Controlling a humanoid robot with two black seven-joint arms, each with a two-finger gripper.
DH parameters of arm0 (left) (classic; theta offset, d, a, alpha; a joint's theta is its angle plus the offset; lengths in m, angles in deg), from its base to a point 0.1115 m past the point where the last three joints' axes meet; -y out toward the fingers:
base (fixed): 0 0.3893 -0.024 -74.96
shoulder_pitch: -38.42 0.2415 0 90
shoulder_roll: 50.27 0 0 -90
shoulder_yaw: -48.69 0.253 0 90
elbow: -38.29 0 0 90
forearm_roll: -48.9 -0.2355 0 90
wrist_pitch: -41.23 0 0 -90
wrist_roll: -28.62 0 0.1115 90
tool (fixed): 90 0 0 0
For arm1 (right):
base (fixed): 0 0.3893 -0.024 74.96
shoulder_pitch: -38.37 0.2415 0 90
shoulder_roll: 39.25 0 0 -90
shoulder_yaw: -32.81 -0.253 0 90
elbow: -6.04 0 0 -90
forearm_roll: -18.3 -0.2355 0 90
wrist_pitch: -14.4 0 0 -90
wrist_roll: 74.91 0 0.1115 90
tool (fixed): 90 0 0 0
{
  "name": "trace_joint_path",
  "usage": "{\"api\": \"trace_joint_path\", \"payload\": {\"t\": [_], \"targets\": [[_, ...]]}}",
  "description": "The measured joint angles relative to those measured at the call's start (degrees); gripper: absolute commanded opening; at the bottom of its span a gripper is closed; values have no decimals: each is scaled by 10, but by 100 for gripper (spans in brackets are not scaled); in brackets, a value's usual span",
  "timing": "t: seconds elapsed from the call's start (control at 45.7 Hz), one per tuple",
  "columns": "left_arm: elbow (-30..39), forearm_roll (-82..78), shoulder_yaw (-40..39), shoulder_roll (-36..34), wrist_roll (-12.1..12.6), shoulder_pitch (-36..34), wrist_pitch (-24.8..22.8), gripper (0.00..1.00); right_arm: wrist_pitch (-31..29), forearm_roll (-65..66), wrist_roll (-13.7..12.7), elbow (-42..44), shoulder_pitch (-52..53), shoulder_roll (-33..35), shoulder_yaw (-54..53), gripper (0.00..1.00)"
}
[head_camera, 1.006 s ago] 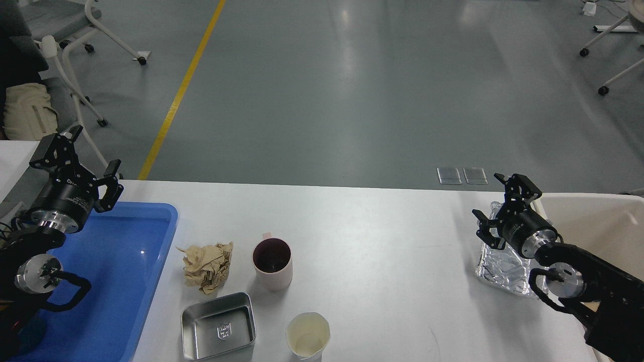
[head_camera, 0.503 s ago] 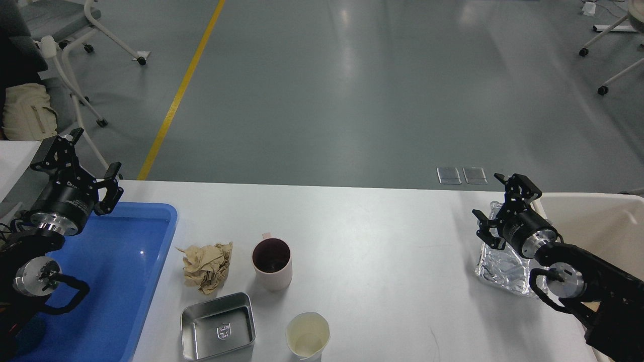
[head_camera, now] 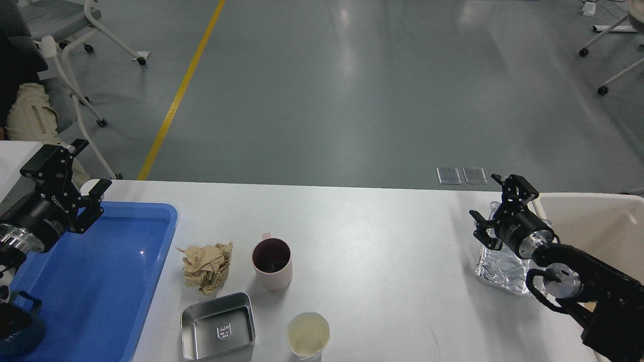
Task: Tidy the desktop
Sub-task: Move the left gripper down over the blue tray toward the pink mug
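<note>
The white desktop (head_camera: 382, 251) spans the view. On it lie a crumpled brown paper ball (head_camera: 207, 267), a pink mug (head_camera: 272, 263) with a dark inside, a square metal tin (head_camera: 218, 326) and a paper cup (head_camera: 308, 336) at the near edge. A crumpled foil tray (head_camera: 503, 266) lies at the right, under my right arm. My left gripper (head_camera: 75, 173) is open and empty, above the far left corner of the blue tray (head_camera: 100, 281). My right gripper (head_camera: 495, 201) is open and empty, well above the foil tray's far end.
A cream-coloured bin (head_camera: 598, 226) stands past the table's right end. Beyond the table's far edge is grey floor with a yellow line (head_camera: 183, 85). Wheeled chair legs (head_camera: 90, 50) and a person's beige clothing (head_camera: 27, 113) are at the far left.
My left arm has pulled back to the left, its gripper still open. My right gripper has barely shifted. The objects on the desktop have not moved.
</note>
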Motion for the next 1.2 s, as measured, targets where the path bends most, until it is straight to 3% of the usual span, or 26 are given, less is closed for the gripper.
{"api": "trace_joint_path", "payload": {"t": [0.263,0.634,1.203], "targets": [[73,-125,11,-93,-20,74,17,97,-1,0,0,0,1,-4,0,100],[130,-237,34,-250,-10,186,76,97,-5,0,0,0,4,-3,3,100],[130,-74,106,-382,96,196,96,97,-8,2,0,4,22,-41,9,100]]}}
